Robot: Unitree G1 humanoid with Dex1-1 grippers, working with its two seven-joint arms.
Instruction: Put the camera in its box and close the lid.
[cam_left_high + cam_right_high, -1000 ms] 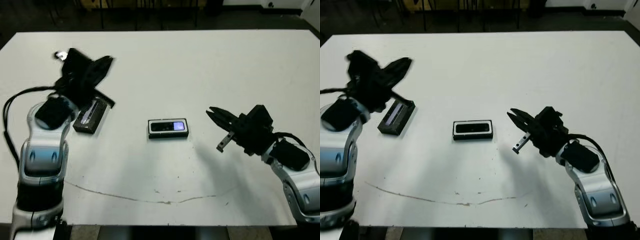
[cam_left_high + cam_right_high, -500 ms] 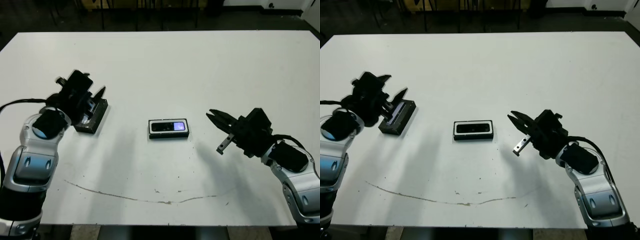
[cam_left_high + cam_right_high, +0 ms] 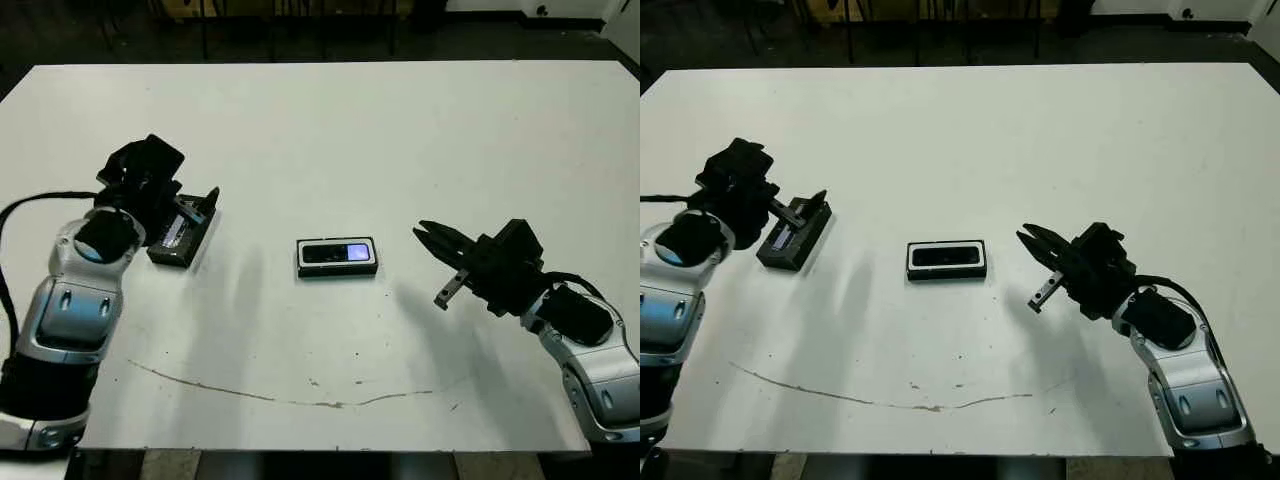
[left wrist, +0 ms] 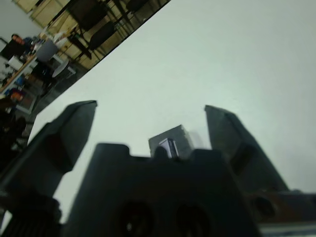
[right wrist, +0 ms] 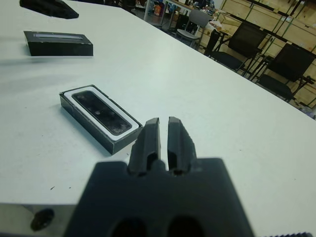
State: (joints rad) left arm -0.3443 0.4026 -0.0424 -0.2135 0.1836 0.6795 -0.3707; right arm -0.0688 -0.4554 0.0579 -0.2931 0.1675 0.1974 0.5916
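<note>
The box (image 3: 337, 257) lies in the middle of the table, and the camera (image 5: 101, 112) rests flat inside its white lining, bluish window up. To the left lies the lid (image 3: 183, 232), a black shell showing a pale inner strip. My left gripper (image 3: 195, 205) is open and low over the lid's far end, with the lid (image 4: 170, 141) showing between its spread fingers (image 4: 74, 128). Whether they touch it I cannot tell. My right gripper (image 3: 425, 232) hovers shut to the right of the box, pointing at it, with a gap between them.
A thin brown crack line (image 3: 300, 395) runs across the white table (image 3: 400, 130) near its front edge. Chairs (image 5: 242, 42) and crates stand beyond the far edge. Bare table surface lies between the lid and the box.
My left arm has swung down and toward the robot from above the lid, bringing its open gripper low over the lid's far end. The right arm, box and camera have not moved.
</note>
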